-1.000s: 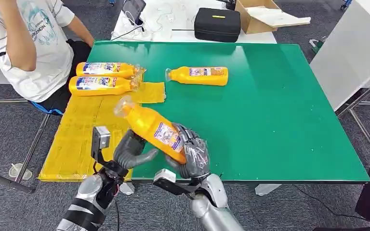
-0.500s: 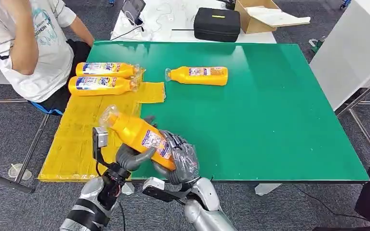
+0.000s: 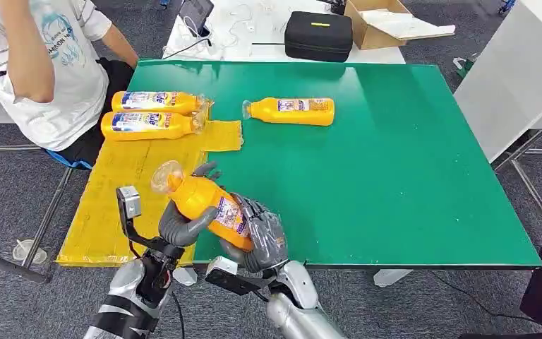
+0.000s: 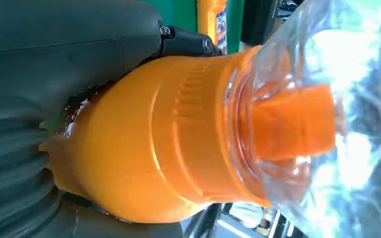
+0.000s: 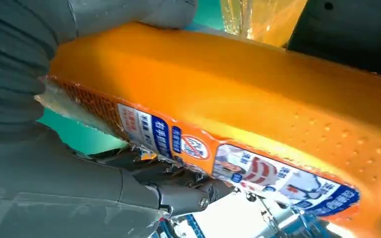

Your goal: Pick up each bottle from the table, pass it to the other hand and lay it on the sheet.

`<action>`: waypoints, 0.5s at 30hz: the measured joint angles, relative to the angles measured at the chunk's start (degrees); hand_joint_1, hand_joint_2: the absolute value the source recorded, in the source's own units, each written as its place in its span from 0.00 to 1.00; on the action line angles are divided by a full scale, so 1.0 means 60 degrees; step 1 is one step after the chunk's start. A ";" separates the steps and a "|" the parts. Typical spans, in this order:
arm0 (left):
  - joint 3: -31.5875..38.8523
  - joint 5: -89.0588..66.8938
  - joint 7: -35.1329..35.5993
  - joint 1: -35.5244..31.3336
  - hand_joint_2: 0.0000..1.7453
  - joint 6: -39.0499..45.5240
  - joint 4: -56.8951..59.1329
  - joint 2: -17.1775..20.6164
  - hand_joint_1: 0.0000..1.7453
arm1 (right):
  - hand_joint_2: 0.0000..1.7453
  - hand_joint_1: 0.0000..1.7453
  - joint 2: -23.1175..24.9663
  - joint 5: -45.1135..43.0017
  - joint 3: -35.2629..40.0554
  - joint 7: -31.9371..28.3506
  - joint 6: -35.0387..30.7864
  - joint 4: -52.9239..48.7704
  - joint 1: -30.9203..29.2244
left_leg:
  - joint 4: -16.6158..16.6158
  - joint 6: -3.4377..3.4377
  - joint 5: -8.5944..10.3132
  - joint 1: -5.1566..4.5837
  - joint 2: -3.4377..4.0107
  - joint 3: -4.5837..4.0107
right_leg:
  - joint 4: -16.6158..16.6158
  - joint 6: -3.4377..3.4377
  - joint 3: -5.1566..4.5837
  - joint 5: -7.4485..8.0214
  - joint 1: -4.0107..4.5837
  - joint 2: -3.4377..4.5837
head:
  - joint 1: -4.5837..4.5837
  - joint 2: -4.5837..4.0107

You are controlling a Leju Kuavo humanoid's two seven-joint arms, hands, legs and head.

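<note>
Mid-handover above worktop (image 3: 395, 176) front edge: bottle (image 3: 208, 205) gripped by both right hand (image 3: 261, 236) (base) & left hand (image 3: 183, 219) (neck end). Risk: right lets go early, left grip near cap slips, bottle drops short of sheet (image 3: 123, 191).

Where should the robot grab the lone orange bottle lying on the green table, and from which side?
Grip the orange bottle around its broad labelled body, coming from above. It lies flat on the green table with its cap pointing left, clear all round; the neck looks too narrow.
</note>
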 measured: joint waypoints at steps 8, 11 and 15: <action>-0.0317 -0.1374 -0.0455 -0.0049 1.00 0.0645 0.0000 -0.0004 1.00 | 1.00 1.00 -0.0004 -0.0332 0.0011 0.0015 0.0113 0.0062 -0.0023 | 0.0000 0.0000 0.0000 0.0000 0.0000 0.0000 | 0.0000 0.0000 -0.0001 0.0000 0.0000 0.0000 | -0.0004 0.0000; -0.0525 -0.1865 -0.0503 -0.0164 1.00 0.0787 0.0000 0.0011 1.00 | 1.00 0.90 -0.0022 -0.0539 0.0011 0.0015 0.0124 0.0062 -0.0058 | 0.0000 0.0000 0.0001 0.0000 -0.0002 -0.0001 | 0.0000 0.0000 0.0000 0.0000 0.0000 -0.0001 | 0.0000 0.0000; -0.0616 -0.1846 -0.0426 -0.0246 1.00 0.0816 0.0004 0.0022 1.00 | 1.00 0.09 -0.0029 -0.0674 0.0007 0.0015 0.0059 -0.0022 -0.0064 | 0.0000 0.0000 0.0001 0.0000 0.0001 0.0000 | 0.0000 0.0000 0.0000 0.0000 0.0000 0.0000 | -0.0004 0.0000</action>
